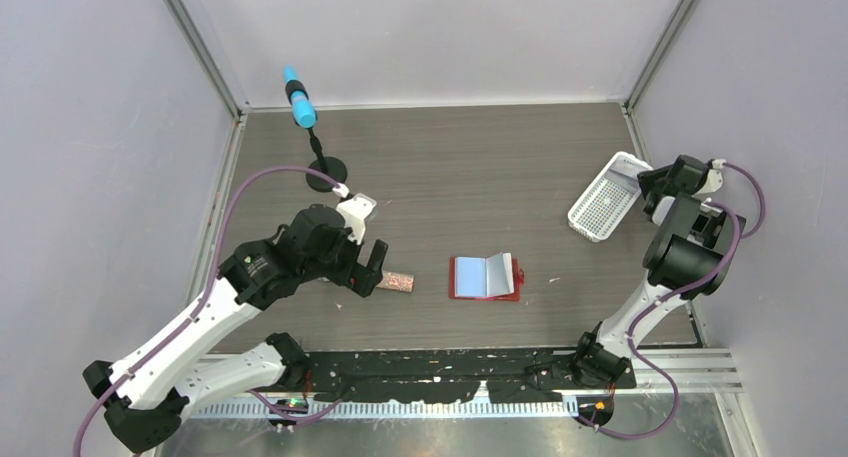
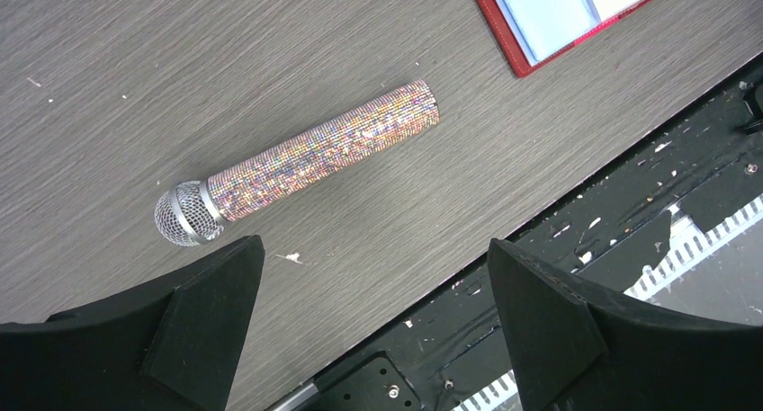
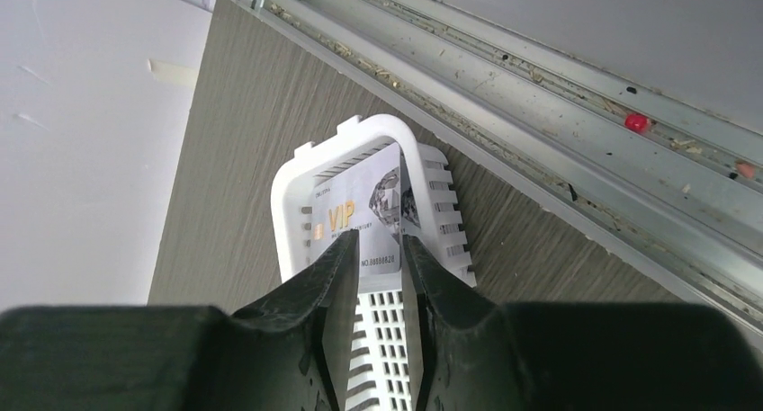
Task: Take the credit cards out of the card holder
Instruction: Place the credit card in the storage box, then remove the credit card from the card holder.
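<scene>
The red card holder [image 1: 486, 278] lies open on the table's middle, its light blue pockets up; its corner also shows in the left wrist view [image 2: 513, 47]. A pale card [image 1: 498, 273] shows on its right half. My left gripper [image 1: 371, 268] is open and empty, hovering left of the holder; in its wrist view [image 2: 373, 245] the jaws stand wide apart. My right gripper [image 1: 648, 190] is over the white basket at the far right. In its wrist view [image 3: 378, 240] the jaws stand narrowly apart at a grey "VIP" credit card [image 3: 355, 213] standing upright in the basket.
A glittery pink-brown microphone [image 2: 315, 155] lies just left of the holder, under my left gripper. The white perforated basket [image 1: 604, 209] sits by the right wall and rail [image 3: 540, 96]. A blue-tipped stand [image 1: 300, 107] is at the back left. The black front rail [image 2: 630, 186] borders the table.
</scene>
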`<control>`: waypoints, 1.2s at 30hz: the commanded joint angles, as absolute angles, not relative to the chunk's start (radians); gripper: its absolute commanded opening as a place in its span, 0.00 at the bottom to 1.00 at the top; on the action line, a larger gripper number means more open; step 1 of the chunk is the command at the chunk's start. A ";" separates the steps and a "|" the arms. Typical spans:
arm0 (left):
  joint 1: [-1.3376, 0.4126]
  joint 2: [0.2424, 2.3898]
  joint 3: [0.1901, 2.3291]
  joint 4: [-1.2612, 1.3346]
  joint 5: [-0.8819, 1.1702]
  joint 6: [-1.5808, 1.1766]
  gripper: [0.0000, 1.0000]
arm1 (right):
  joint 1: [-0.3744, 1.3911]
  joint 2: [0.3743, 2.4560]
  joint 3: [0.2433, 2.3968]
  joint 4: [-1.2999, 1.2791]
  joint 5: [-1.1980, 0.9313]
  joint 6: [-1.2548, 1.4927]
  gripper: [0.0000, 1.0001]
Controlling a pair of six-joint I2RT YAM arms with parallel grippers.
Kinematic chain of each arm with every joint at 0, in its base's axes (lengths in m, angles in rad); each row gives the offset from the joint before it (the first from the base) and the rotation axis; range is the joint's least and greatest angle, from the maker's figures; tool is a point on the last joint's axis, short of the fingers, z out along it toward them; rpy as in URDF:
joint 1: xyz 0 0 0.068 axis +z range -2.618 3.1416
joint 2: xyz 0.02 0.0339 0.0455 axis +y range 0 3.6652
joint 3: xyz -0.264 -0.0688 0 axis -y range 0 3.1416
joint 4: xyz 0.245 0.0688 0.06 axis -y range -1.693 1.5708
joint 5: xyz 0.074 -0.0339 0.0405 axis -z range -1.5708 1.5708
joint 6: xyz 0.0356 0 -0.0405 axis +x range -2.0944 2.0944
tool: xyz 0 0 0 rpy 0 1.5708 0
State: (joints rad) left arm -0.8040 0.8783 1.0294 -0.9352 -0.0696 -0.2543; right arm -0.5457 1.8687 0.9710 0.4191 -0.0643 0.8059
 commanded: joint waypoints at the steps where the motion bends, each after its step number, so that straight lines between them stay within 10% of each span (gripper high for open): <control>1: -0.805 0.852 1.031 -0.908 -0.094 -0.255 1.00 | -0.559 1.792 1.063 0.292 -0.014 0.749 0.32; 20: -0.805 0.802 1.009 -0.899 -0.176 -0.259 1.00 | -0.437 1.662 1.099 0.060 -0.003 0.712 0.39; 36: -0.805 0.777 1.000 -0.903 -0.254 -0.253 1.00 | 0.082 1.110 0.827 -0.211 0.024 0.550 0.44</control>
